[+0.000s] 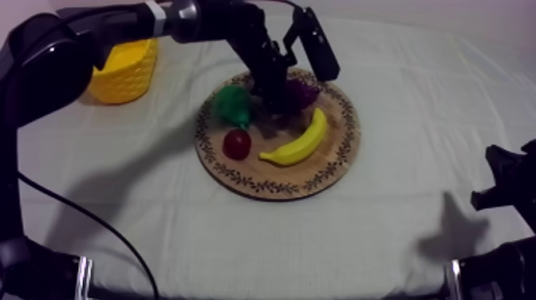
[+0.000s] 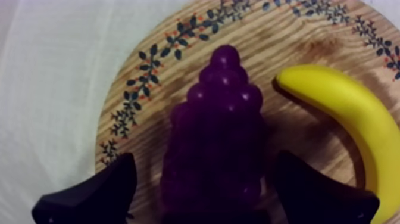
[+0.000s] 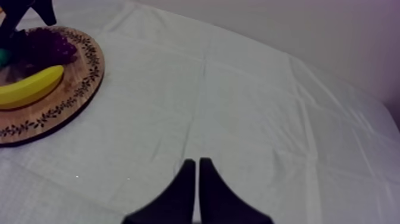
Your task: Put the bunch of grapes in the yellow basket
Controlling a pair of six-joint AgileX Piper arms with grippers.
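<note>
My left gripper (image 2: pixel 205 164) is the far one. It hangs right over the bunch of grapes (image 2: pixel 217 131). Its two black fingers (image 2: pixel 95 199) are wide apart. The fat end of the bunch lies between them, with one finger at its 9 o'clock and one at its 3 o'clock. I think they do not squeeze yet.

The bunch lies long, and its thin tip points to 12 o'clock, away from the gripper. It sits at about 1 o'clock on the wooden board (image 1: pixel 239 177), with the banana (image 1: pixel 299 142) just beside it. The yellow basket (image 1: pixel 124 70) is at 10 o'clock from the board.

My right gripper (image 3: pixel 197 164) is well apart, over the cloth (image 3: pixel 268 107). Its fingers are pressed together on nothing.
</note>
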